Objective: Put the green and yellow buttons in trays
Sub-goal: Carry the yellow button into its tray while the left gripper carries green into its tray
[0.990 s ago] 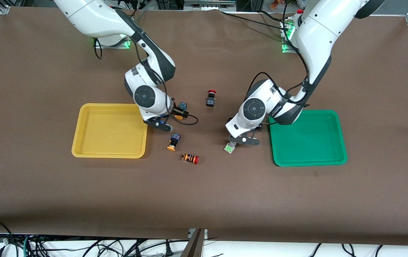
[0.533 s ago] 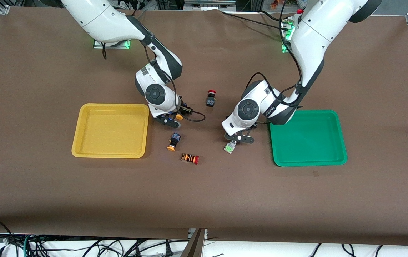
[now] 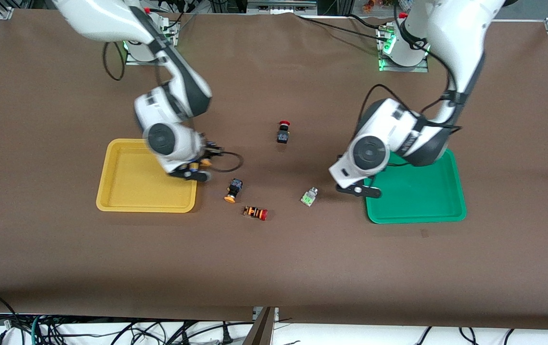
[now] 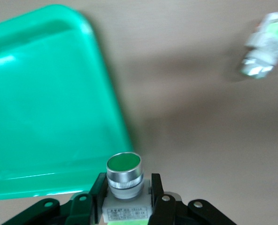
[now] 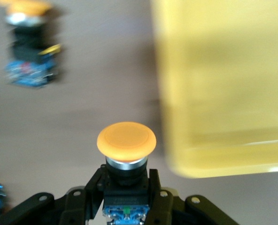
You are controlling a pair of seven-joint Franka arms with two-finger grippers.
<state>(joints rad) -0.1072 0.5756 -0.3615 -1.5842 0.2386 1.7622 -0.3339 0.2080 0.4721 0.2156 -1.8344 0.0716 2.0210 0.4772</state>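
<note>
The bench (image 3: 53, 249) has a flat brown cover. At the left of the frame sits the yellow tray (image 3: 125, 191), smooth plastic with round corners and a raised rim. The right gripper (image 3: 196, 168) hangs over that tray's edge. Its jaws are closed on a yellow button (image 5: 126, 140), black below with a wide, round orange-yellow cap. Half a second ago this gripper was over the bare bench past the tray's corner; now it has swung to the tray.

A second yellow button (image 3: 233, 189) lies on its side just past the tray. Low and a bit right of it lies an orange-striped switch (image 3: 255, 212) with a red cap. Higher up, mid-frame, stands a small black switch (image 3: 283, 132) with a red cap.

Right of center lies a pale green button (image 3: 308, 197), boxy with a shiny metal end. The left gripper (image 3: 360, 189) was right over it before; now it is at the shiny green tray (image 3: 446, 211)'s edge. Its jaws grip another green button (image 4: 124, 171), with a flat green face in a silver ring.
</note>
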